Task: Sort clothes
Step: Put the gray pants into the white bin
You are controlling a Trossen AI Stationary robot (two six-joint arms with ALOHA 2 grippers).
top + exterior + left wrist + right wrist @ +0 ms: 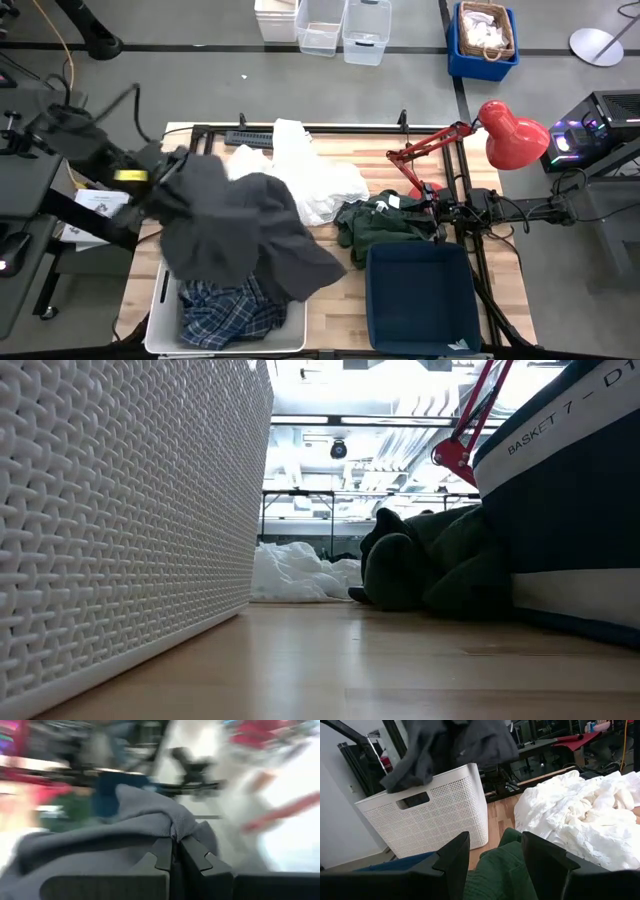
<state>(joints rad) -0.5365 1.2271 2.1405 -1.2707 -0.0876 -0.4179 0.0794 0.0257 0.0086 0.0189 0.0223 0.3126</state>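
High view shows, at the left of the frame, the left gripper (172, 172) lifted above the table (340, 290), with the dark grey garment (245, 235) hanging from it. In the left wrist view the two fingers (162, 857) are pressed together on a fold of this grey cloth, so the grip looks firm. The garment hangs over the white perforated basket (162, 318) at the lower left, where the blue-and-white plaid shirt (228, 312) already lies inside.

In the middle of the frame the white garments (315, 180) lie in a heap on the table. Just to the right of them lies the dark green garment (378, 225), touching the upper edge of the dark blue basket (420, 300), which looks empty. The right gripper (432, 212) rests at this green garment; in the right wrist view its fingers (452, 855) stand apart, with green cloth between them, not yet closed on it.

I judge that the step in hand is to put the grey garment in the white basket. The next move calls for lowering it over the basket and releasing, with care that the trailing part does not stay outside the rim.
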